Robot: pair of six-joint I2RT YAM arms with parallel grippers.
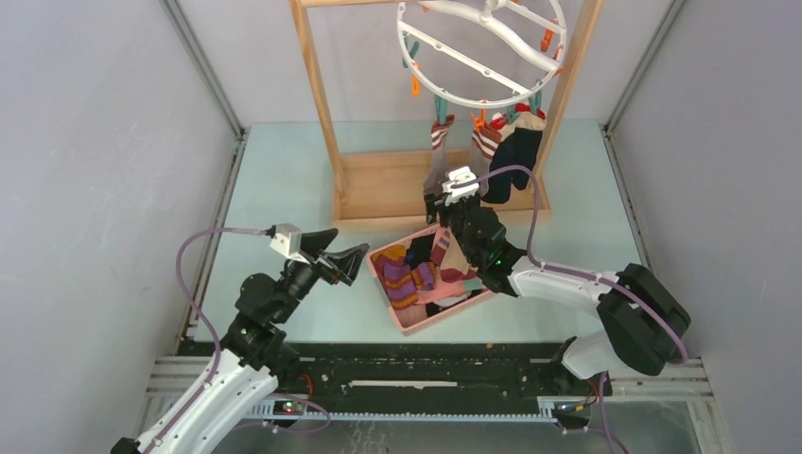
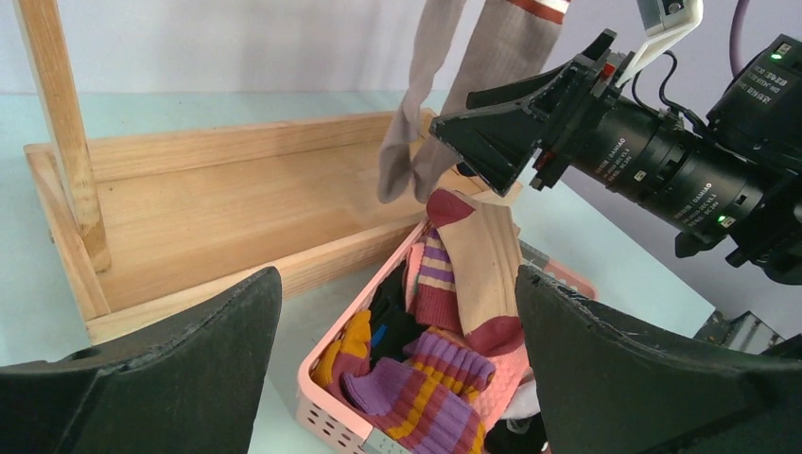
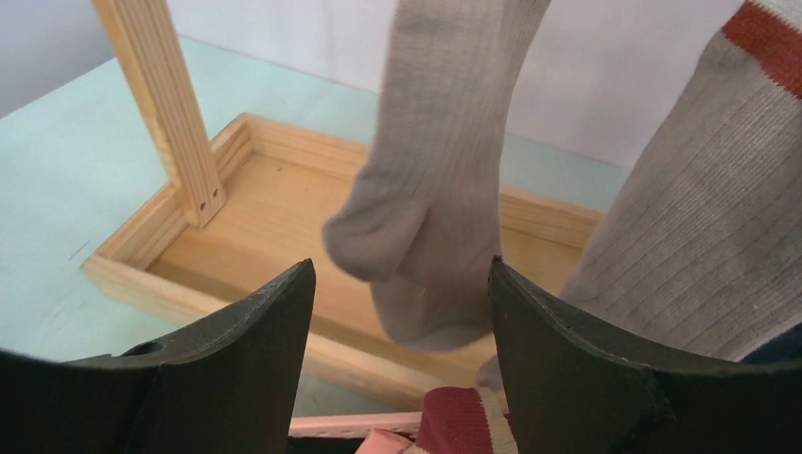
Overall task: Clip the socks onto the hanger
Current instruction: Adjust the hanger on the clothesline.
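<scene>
The left tool point(image 1: 348, 261) is hovering just left of the pink basket point(image 1: 437, 319), its fingers spreading wide. The right tool point(image 1: 437, 206) is hanging over the basket's far corner, also spread. Socks point(image 1: 409, 274) are lying in the basket, and more are dangling from the hanger point(image 1: 470, 98) beyond it.

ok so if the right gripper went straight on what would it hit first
Probably the hanging grey sock: in the wrist view its toe dangles dead ahead of the right gripper, between the open jaws. The wooden rack base lies beyond it. How close the sock is, I cannot tell.
</scene>
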